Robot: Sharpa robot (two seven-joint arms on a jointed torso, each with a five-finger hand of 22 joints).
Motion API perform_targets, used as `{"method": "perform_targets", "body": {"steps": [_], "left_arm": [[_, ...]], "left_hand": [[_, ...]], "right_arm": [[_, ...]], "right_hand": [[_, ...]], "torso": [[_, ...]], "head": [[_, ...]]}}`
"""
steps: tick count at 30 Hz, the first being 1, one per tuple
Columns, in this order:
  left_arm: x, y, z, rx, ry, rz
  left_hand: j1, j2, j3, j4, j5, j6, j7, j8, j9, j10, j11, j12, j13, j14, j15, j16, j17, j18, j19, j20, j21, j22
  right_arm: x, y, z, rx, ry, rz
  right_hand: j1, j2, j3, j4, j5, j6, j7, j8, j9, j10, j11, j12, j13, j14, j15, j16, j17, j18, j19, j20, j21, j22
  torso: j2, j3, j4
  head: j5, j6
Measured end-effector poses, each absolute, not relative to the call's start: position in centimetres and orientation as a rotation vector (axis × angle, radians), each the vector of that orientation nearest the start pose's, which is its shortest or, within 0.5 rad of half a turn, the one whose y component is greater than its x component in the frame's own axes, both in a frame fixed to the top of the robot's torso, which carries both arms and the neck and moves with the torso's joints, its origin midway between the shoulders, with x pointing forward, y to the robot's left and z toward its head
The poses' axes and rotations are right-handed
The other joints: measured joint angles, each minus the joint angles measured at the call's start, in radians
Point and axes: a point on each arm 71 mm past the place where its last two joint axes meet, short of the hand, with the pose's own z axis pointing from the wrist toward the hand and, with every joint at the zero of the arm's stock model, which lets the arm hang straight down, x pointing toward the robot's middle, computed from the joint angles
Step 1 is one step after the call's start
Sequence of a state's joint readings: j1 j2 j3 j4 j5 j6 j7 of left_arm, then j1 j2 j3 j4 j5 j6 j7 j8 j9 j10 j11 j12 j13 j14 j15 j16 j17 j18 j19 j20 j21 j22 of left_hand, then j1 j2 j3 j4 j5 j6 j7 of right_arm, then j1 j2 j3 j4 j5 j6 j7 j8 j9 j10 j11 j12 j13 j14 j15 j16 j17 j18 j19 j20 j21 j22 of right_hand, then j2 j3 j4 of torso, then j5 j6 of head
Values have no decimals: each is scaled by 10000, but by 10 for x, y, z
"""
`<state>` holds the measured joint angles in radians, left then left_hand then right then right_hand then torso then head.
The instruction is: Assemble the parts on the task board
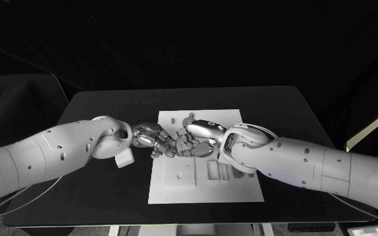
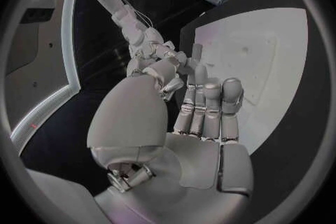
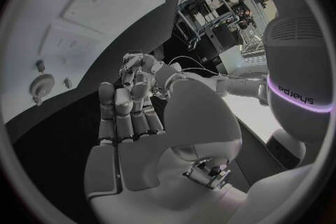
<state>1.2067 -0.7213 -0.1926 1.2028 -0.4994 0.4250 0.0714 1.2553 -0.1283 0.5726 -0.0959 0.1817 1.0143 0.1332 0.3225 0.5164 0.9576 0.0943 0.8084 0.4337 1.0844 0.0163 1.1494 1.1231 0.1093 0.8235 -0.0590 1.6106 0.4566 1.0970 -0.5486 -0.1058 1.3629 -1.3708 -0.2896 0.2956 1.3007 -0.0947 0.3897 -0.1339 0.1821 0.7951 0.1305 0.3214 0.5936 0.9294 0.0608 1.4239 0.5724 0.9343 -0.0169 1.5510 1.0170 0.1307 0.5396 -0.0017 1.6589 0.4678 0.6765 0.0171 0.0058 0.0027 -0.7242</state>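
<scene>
While both hands meet fingertip to fingertip above the task board (image 1: 206, 184), the left hand (image 1: 151, 137) and right hand (image 1: 193, 137) should pass any part slowly, though whether either holds one I cannot tell.

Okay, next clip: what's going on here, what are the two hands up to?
Both hands meet fingertip to fingertip over the white task board on the black table. The left hand and the right hand have their fingers bunched together above the board's left-middle part. Whether a part sits between them cannot be told. A small gear-like part stands on the board, apart from the hands.
</scene>
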Motion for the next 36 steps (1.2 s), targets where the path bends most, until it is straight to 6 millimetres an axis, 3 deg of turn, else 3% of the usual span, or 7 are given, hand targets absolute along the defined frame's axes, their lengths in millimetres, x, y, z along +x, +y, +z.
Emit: {"method": "perform_targets", "body": {"steps": [6, 11, 22, 36], "left_arm": [[487, 213, -273, -5167, 24375, -13396], [486, 212, -273, -5162, 24421, -13402], [486, 211, -273, -5154, 24506, -13372], [484, 209, -274, -5104, 24666, -13389]], "left_hand": [[-4, 4, -1, 1, -11, 0, 0, 0, 0, 0, 0, -26, 0, 0, 0, 0, 0, 0, 0, 1, 0, 0], [-4, 4, -2, 2, -15, 0, 0, 0, 0, 0, 0, -38, 1, 0, 0, 0, -1, 1, -1, 2, 0, 0], [-1, 1, -15, 15, 33, 0, 0, 0, 0, -1, -1, -38, -9, -35, -36, 0, 1, 1, -16, 19, 0, -1], [4, -4, -16, 17, 30, 0, 0, 0, 0, -2, -1, -38, -8, -55, -16, -1, 6, 1, -16, 21, 0, -1]], "right_arm": [[449, -74, -256, -4254, 16876, 11831], [447, -71, -258, -4308, 16918, 11927], [446, -69, -258, -4351, 16924, 11998], [446, -68, -258, -4417, 16974, 12049]], "right_hand": [[41, -37, 30, 30, 0, 0, 0, 0, 0, 0, 0, 0, -10, -1, 1, 0, 0, 0, 0, 0, 0, -9], [91, 13, 150, 96, 0, 282, 130, 151, 59, 0, 0, 0, -22, 12, 15, 0, -9, 0, 36, 36, 0, -19], [131, 53, 288, 125, 0, 652, 143, 296, 145, 36, 35, 1, -34, 18, 19, 0, -9, 0, 36, 36, 0, -29], [37, 410, 500, 280, 0, 1092, 128, 497, 174, 37, 36, 1, -59, 38, 33, 0, -19, -1, 72, 72, 0, -38]], "torso": [[0, -4, 2], [-2, -4, 2], [-6, 0, 1], [-7, 5, -4]], "head": [[20, -14], [32, -26], [46, -11], [55, -2]]}}
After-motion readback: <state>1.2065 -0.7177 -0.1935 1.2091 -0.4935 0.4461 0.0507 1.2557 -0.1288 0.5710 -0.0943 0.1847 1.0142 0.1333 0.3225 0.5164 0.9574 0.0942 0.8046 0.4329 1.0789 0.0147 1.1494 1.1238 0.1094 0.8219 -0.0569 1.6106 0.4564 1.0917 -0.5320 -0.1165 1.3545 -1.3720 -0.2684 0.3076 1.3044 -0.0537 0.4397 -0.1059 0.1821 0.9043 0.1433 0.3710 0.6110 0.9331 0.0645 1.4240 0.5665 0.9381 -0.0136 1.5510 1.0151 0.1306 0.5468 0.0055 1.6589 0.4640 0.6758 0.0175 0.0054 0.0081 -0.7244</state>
